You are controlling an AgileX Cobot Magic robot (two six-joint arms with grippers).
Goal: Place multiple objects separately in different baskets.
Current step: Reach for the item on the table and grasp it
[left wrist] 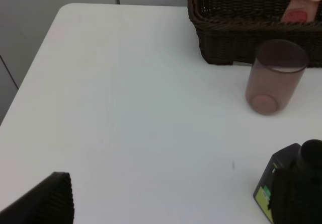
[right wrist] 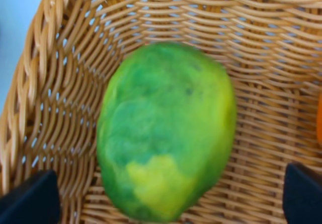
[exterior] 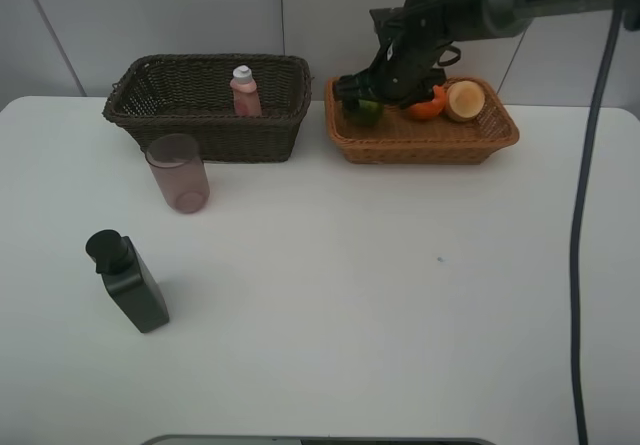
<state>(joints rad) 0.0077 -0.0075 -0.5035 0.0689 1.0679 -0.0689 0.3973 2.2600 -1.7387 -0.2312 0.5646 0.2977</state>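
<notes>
**High view:** The dark basket (exterior: pixel 200 140) holds the pink bottle (exterior: pixel 244 92) upright. The tan basket (exterior: pixel 420 147) just beside it holds the papaya (exterior: pixel 369 112), orange (exterior: pixel 428 106) and peach (exterior: pixel 463 100), so fruit seems kept apart from containers. The right hand (exterior: pixel 362 90) hangs over the papaya. The cup (exterior: pixel 178 173) stands on the desk (exterior: pixel 350 295) just before the dark basket. The pump bottle (exterior: pixel 128 282) is well out from the dark basket. Both likely belong in it.

**Left wrist view:** The left hand (left wrist: pixel 50 201) shows two dark fingers. It is spread wide and empty, well off from the dark basket, probably waiting.

**Right wrist view:** The right hand's fingers (right wrist: pixel 30 199) are spread either side of the papaya and clear of it. The fruit lies on the tan weave by its own weight.
</notes>
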